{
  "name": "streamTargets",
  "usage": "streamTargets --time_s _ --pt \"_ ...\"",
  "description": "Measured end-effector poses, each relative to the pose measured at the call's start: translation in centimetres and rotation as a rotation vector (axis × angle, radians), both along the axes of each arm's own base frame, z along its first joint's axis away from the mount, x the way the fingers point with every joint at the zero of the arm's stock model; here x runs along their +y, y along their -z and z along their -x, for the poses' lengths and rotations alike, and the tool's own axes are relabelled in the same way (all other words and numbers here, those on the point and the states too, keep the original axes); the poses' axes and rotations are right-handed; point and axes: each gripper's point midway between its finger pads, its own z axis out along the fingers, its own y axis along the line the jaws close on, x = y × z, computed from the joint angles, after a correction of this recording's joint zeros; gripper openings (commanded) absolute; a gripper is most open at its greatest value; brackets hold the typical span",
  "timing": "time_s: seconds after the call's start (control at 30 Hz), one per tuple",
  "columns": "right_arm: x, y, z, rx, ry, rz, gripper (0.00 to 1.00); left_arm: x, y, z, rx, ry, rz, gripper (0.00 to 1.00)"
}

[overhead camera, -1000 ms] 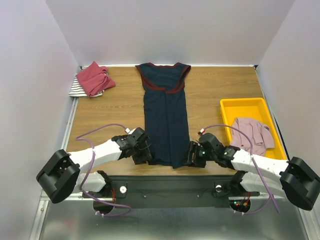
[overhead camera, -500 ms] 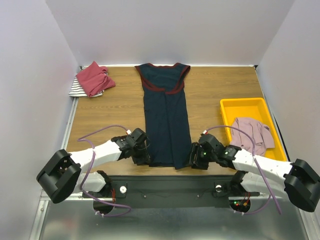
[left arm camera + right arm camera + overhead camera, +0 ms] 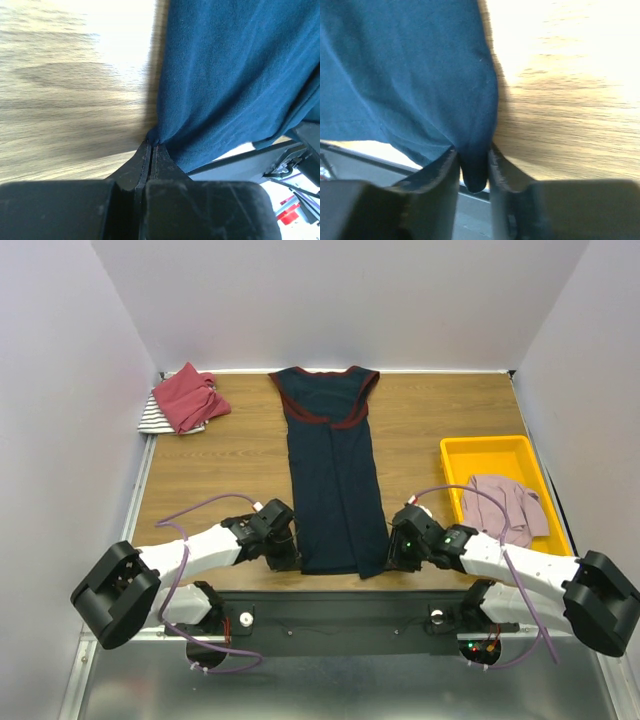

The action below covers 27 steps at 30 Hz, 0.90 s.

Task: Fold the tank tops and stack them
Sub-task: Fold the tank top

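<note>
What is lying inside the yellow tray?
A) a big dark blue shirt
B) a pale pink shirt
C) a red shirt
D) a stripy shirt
B: the pale pink tank top lies crumpled in the yellow tray on the right, while the red tank top sits on the striped tank top in the far left corner of the table.

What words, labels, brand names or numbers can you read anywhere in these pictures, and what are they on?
No text can be read in any view. The long navy cloth tank top with maroon trim shows no print, the yellow plastic tray bears no label, and the crumpled red cloth top is plain.
</note>
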Motion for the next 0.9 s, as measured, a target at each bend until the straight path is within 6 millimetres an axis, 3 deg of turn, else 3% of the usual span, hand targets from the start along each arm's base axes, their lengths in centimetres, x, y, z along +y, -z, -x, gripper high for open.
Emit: streamTargets --time_s 0.1,0.2,0.4,0.57,0.63,0.77,0.9 --pt "-0.3 0.1 -0.2 -0.009 -0.013 0.033 0.14 -0.2 0.0 0.2 -0.003 0.014 0.003 0.0" --pt "-0.4 -0.1 -0.3 -0.015 -0.028 0.044 0.1 -0.5 0.0 0.7 -0.003 0.03 0.003 0.0" --pt "0.1 -0.3 1.8 -0.012 -0.122 0.097 0.08 -1.3 0.0 2.9 0.025 0.082 0.001 0.0" --pt "1.3 -2.2 3.8 -0.033 -0.183 0.121 0.09 -0.8 -0.5 5.3 0.059 0.12 -0.022 0.0" --pt "1.7 -3.3 3.5 -0.056 -0.179 0.128 0.11 -0.5 -0.8 5.4 0.06 0.113 -0.024 0.0" --pt "3.0 -6.1 1.1 -0.143 -0.135 0.135 0.11 -0.4 -2.2 4.3 0.039 0.089 -0.028 0.0" --pt "4.4 -7.0 -1.4 -0.196 -0.117 0.195 0.11 -0.6 -4.5 0.3 -0.035 0.014 0.007 0.0"
